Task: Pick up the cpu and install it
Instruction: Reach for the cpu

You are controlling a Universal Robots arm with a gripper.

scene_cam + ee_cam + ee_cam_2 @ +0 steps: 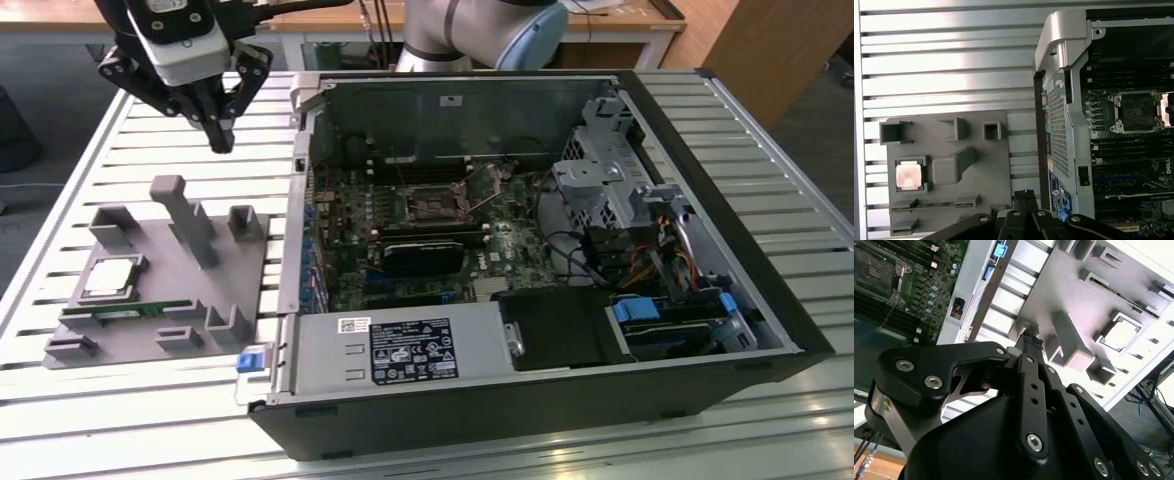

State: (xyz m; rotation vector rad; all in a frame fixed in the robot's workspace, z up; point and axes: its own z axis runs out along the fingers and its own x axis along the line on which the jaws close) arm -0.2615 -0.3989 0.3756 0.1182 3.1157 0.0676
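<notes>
Cpu in its tray
I see my end effector [220, 135], fingers together, near the grey tray [167, 285] holding the cpu [110, 278].

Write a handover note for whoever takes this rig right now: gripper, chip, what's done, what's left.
Gripper: shut, empty, hanging above the table near the grey holder.
Chip: lying in its pocket on the holder, untouched.
Socket in the open computer case: empty.
Done: nothing yet.
Left: pick up the chip and install it.
</notes>
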